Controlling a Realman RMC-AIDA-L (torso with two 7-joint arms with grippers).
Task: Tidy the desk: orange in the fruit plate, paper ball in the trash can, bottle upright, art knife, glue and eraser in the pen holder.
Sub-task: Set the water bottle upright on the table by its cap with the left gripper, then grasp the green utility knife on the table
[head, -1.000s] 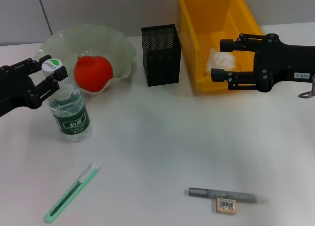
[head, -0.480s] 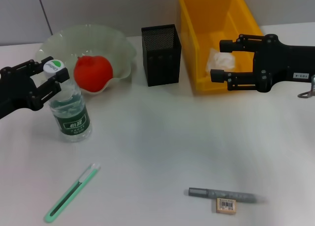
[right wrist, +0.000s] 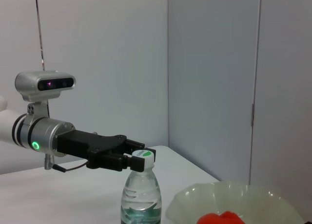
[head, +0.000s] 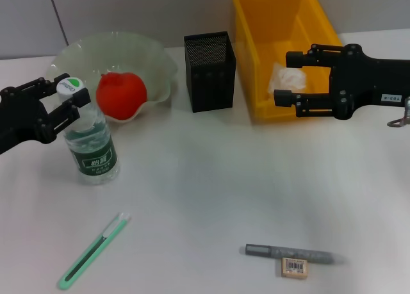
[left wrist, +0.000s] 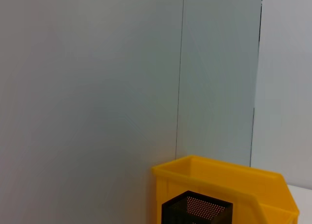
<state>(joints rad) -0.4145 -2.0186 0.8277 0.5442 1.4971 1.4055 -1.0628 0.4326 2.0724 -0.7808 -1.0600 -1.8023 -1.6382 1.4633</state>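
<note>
The white desk (head: 211, 179) bears bottle (head: 90, 140), art knife (head: 93, 250), glue (head: 291, 253), eraser (head: 294, 267).

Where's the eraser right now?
In the head view the eraser lies near the front edge of the desk on the robot's right, right beside the grey glue, on its near side, far from the pen holder.

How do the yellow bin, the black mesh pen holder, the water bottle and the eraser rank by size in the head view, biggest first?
1. Yellow bin.
2 and 3. Pen holder and water bottle look about alike, so I won't rank them.
4. Eraser, clearly smallest, though nearest the camera.
</note>
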